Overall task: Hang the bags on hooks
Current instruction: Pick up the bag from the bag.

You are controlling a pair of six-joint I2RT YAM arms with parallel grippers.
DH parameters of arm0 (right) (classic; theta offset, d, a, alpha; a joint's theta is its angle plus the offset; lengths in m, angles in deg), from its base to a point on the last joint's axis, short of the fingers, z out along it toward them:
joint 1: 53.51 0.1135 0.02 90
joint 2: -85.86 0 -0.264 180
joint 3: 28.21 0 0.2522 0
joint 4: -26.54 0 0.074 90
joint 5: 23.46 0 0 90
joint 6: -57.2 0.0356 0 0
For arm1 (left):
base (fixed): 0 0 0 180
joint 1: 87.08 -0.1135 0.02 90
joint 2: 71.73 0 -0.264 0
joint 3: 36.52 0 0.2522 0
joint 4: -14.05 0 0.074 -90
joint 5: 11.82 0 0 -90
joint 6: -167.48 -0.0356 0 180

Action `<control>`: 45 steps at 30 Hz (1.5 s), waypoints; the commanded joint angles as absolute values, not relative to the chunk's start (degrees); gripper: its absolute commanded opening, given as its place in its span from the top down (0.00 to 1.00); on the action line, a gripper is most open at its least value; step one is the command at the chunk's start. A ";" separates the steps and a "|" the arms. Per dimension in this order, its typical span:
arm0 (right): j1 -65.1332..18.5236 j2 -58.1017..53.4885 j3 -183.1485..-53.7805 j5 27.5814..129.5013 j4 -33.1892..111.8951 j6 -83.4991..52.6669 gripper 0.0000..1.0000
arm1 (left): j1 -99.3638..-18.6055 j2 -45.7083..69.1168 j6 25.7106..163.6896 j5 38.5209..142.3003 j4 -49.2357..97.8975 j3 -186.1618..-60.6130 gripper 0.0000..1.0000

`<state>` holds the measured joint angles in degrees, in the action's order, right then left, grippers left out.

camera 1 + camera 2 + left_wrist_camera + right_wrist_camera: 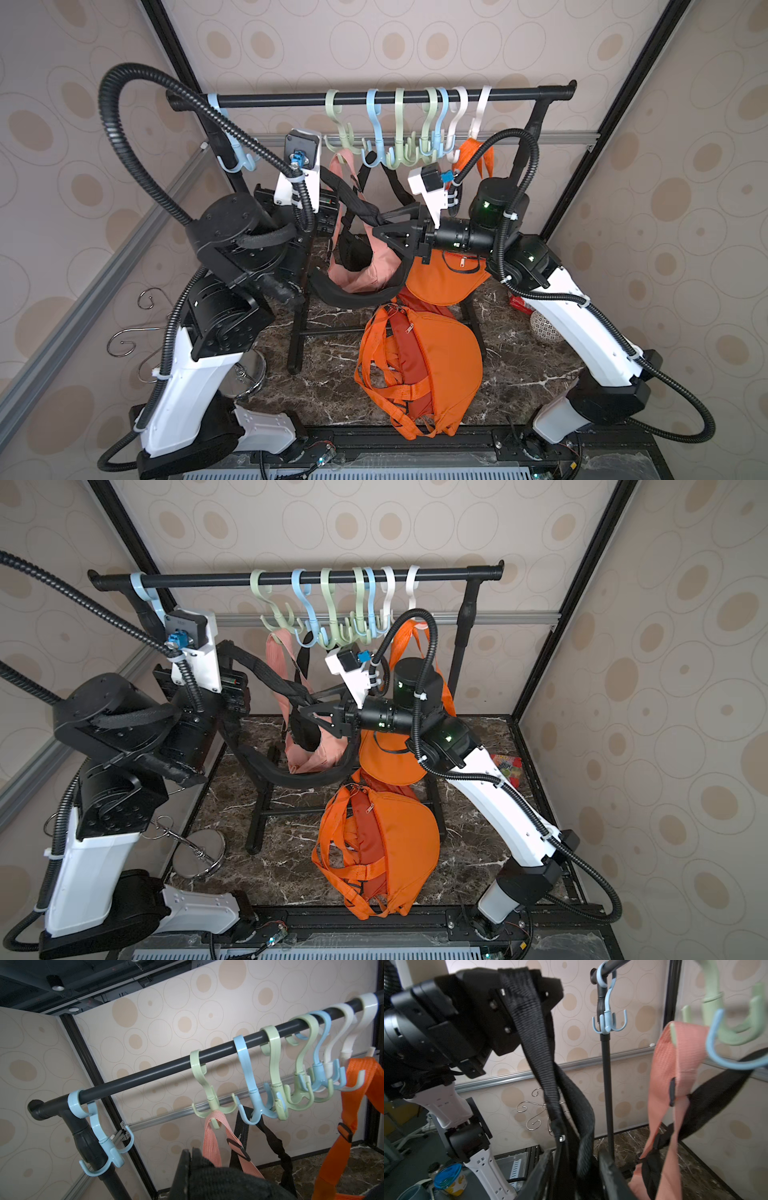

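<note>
The black bag (353, 297) sags between my two arms, below the rack's rail (291, 99). My left gripper (190, 1159) is shut on one of its black webbing straps (529, 1028) and holds it up near the rail's left end. Another black strap (242, 1126) hangs from a blue hook (252, 1113). My right gripper (575, 1169) stands open, its jaws apart on either side of the bag's strap and zipper. In both top views it reaches in from the right (384, 222).
A pink bag (365, 270) hangs on a green hook (214, 1107). One orange bag (444, 278) hangs from a white hook, and another orange bag (432, 365) lies on the marble table. A lone blue hook (104, 1147) sits at the rail's left end. A wire stand (137, 332) with a round base is at the left.
</note>
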<state>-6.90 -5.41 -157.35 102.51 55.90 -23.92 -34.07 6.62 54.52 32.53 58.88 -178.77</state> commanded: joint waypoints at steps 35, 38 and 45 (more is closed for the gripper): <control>-1.68 -33.84 -193.57 93.22 52.98 -22.62 0.91 | -36.36 8.73 44.09 15.95 56.86 -186.14 1.00; -1.31 -34.29 -193.06 92.73 50.21 -20.73 0.48 | -37.61 9.84 42.85 15.25 57.16 -187.45 1.00; 0.61 -29.11 -186.44 91.53 51.51 -23.13 0.16 | -39.59 13.44 44.57 15.67 62.75 -190.95 1.00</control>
